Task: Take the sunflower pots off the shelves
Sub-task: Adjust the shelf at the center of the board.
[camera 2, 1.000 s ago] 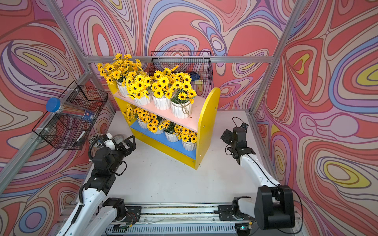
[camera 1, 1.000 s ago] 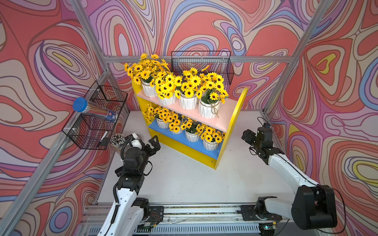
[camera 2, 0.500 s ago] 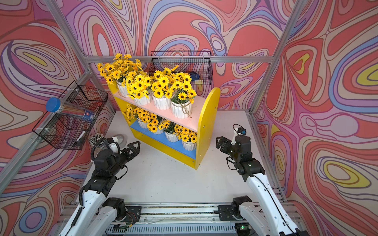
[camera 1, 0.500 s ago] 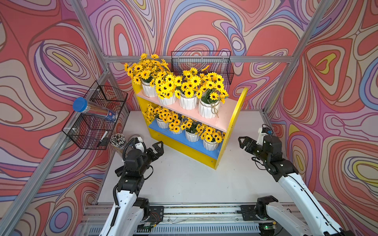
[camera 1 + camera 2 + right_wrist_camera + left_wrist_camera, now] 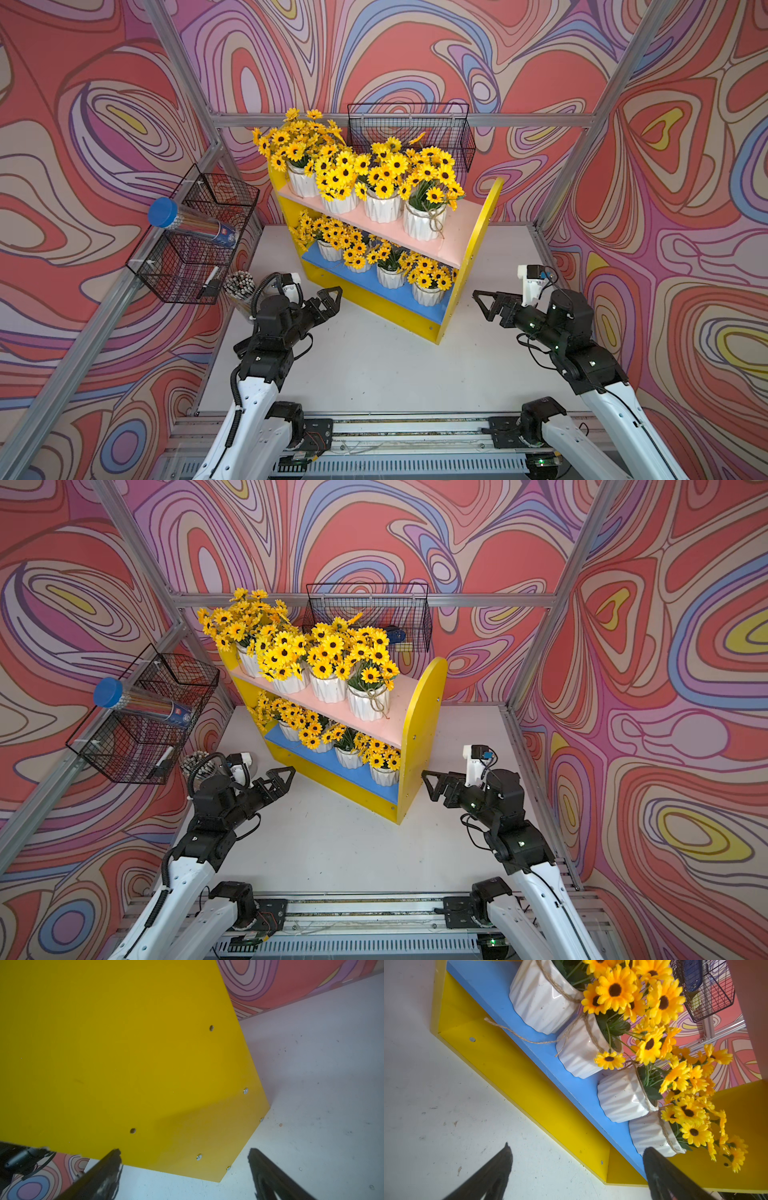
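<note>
In both top views the yellow shelf unit (image 5: pixel 469 249) (image 5: pixel 419 729) stands mid-frame. Its long axis runs from upper left down to lower right, and its open front faces lower left. Eight sunflower pots (image 5: pixel 423 224) stand upright on it, blooms up: four on the pink board (image 5: pixel 459 232), four on the blue board (image 5: pixel 376 286). Only the left wrist view shows the twine (image 5: pixel 517 1032) trailing across the blue; the right wrist view shows just the side panel (image 5: pixel 124 1053). The left gripper (image 5: pixel 331 296) and right gripper (image 5: pixel 482 303) are both spread wide and empty.
</note>
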Controlling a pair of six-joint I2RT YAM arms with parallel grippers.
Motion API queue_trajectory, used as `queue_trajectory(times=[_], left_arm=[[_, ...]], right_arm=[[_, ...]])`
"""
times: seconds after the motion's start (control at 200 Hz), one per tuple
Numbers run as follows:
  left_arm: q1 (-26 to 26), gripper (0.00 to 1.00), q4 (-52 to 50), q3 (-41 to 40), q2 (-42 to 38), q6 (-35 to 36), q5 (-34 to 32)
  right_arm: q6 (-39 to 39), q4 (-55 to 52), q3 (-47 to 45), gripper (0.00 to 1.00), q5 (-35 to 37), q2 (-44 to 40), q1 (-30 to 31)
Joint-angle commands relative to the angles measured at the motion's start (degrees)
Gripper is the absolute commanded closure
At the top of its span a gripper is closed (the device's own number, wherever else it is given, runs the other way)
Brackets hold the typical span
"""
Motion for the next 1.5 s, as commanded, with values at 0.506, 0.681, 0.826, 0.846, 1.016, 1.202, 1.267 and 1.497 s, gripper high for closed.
queue_trajectory(times=[0.506, 0.681, 0.826, 0.846, 1.016, 1.202, 1.267, 1.497], left_arm=[[-0.06, 0.01, -0.01, 1.07, -1.19, -1.77, 3.85], [-0.05, 0.01, 1.21, -0.2, -2.88, -2.9, 3.34], [-0.06, 0.01, 1.05, -0.33, -3.51, -2.41, 3.17], [-0.08, 0.01, 1.03, -0.33, -3.51, -2.16, 3.19], [-0.06, 0.01, 0.76, 0.1, -2.99, -1.12, 2.94], [-0.06, 0.01, 1.21, 0.02, -2.41, -0.76, 2.53], [-0.06, 0.01, 1.26, 0.26, -2.06, -0.76, 2.49], [-0.07, 0.01, 1.54, 1.12, -0.72, -1.11, 3.12]], right_arm=[[-1.37, -1.2, -2.0, 0.02, 1.8, 1.59, 15.87], [3.88, 6.64, -4.5, 0.03, 11.29, 4.42, 16.95], [4.08, 9.81, -4.5, 0.07, 16.47, 8.74, 16.95], [3.9, 10.1, -4.3, 0.07, 16.47, 9.46, 16.95], [3.88, 13.3, -3.83, 0.08, 16.3, 13.94, 17.04], [2.62, 12.89, -3.18, 0.08, 22.37, 15.3, 16.95], [0.89, 12.23, -2.01, 0.08, 24.07, 16.16, 16.95], [-2.78, 12.92, 1.22, 0.09, 25.89, 20.89, 16.87]])
